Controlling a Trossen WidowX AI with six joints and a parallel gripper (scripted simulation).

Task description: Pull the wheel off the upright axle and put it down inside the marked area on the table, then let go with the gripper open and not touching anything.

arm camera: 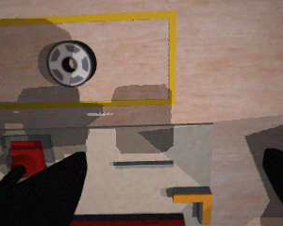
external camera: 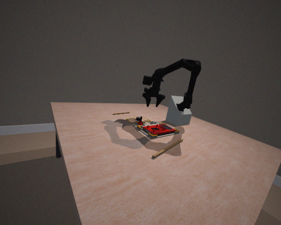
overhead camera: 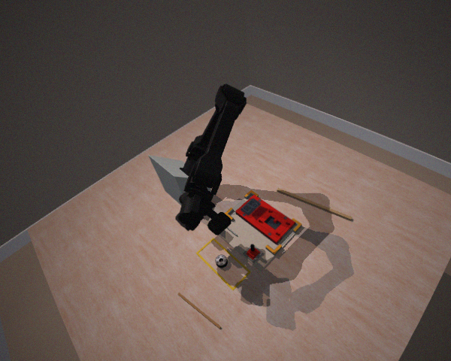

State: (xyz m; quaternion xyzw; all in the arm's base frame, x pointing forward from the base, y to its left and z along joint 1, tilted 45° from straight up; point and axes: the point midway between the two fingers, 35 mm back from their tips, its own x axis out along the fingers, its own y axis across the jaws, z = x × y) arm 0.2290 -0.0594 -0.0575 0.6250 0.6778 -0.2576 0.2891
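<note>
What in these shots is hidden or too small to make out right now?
- Wheel: exterior view, too small to pick out.
- Hand: wrist view, its right finger cut off by the frame edge.
- Red board: its dark details too small to read in every view.

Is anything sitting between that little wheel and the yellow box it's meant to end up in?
Nothing visible does. The wheel already lies flat inside the yellow marked area, off the upright axle. The gripper hangs open well above the table, touching nothing.
</note>
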